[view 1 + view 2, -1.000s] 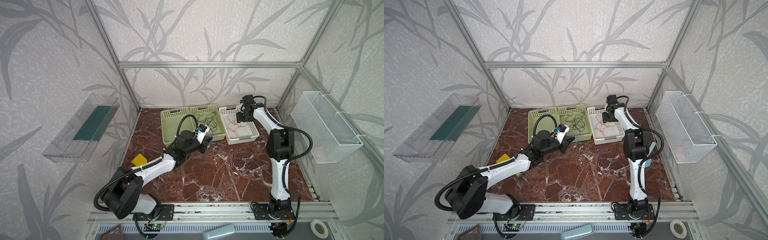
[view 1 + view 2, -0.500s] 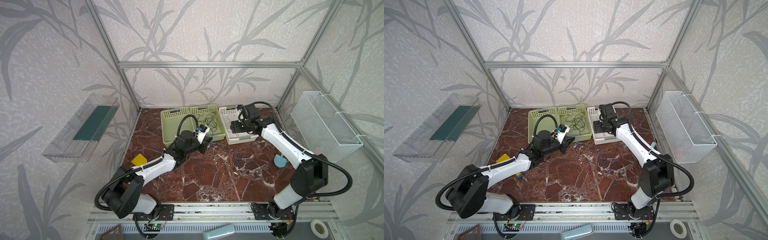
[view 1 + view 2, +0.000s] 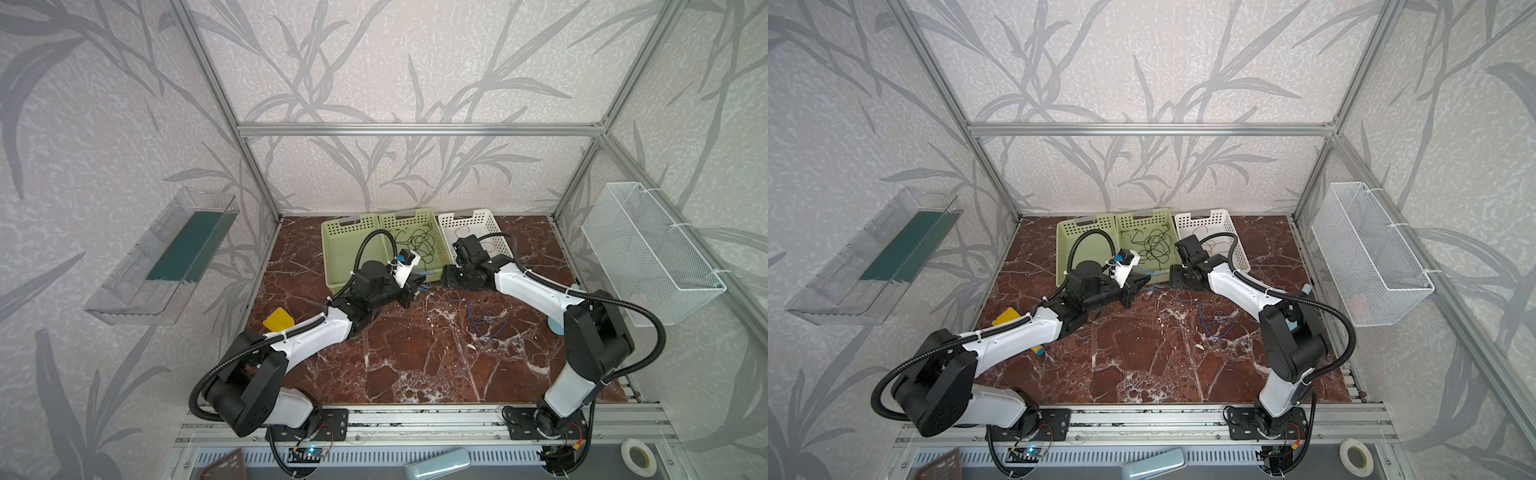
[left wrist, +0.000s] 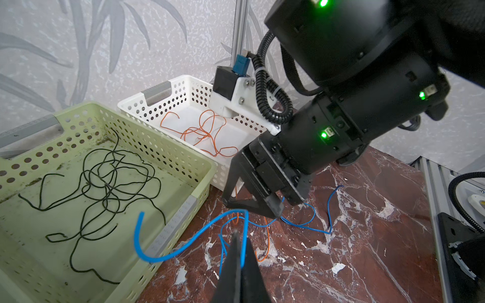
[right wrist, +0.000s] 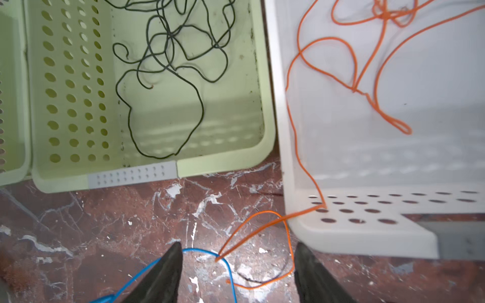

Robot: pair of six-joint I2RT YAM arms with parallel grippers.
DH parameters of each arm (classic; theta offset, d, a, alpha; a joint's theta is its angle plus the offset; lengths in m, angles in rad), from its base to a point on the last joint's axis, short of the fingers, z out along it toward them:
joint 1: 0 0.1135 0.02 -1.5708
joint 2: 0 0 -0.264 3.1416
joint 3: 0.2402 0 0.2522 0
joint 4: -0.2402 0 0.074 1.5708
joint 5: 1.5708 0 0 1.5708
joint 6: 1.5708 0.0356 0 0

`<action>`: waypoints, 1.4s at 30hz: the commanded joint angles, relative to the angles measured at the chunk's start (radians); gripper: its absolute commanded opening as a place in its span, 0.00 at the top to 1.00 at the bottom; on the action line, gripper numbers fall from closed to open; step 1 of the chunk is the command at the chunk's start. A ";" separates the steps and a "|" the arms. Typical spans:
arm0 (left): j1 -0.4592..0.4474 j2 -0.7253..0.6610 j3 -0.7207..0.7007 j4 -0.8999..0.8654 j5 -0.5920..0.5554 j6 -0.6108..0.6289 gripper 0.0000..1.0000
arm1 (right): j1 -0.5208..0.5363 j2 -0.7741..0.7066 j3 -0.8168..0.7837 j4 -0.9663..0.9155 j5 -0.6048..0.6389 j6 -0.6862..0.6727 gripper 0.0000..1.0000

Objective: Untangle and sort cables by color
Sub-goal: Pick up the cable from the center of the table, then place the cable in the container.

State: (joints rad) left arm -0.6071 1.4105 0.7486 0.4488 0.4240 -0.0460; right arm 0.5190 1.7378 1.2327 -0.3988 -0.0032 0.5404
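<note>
Blue cable (image 3: 482, 322) lay strewn in thin loops on the glossy veined marble floor (image 3: 415, 365)

In both top views the left gripper (image 3: 411, 289) and right gripper (image 3: 445, 277) nearly met in front of the perforated plastic green basket (image 3: 405, 217) and white basket (image 3: 465, 218); in the left wrist view the left gripper was pressed together, pinching a springy blue strand; wiry dark cables (image 4: 110, 178) lay tangled in the green basket; orange cable (image 4: 204, 131) curled in the white one; in the right wrist view the right gripper's tapered black fingers (image 5: 168, 270) stood spread, holding nothing; orange cable trailed over the white basket's wall onto the stone.
</note>
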 commanded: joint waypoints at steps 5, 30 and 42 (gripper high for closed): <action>-0.004 -0.017 -0.003 0.030 0.013 -0.002 1.00 | 0.006 0.082 0.025 0.055 -0.040 0.065 0.43; -0.003 -0.056 -0.028 -0.050 -0.027 0.000 1.00 | -0.265 -0.074 0.171 0.107 -0.128 -0.006 1.00; -0.003 -0.099 -0.025 -0.085 -0.019 -0.002 1.00 | -0.403 0.198 0.289 0.174 -0.321 0.053 0.94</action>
State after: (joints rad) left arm -0.6071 1.3491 0.7330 0.3660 0.3973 -0.0452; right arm 0.1272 1.9442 1.4940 -0.2584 -0.2733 0.5800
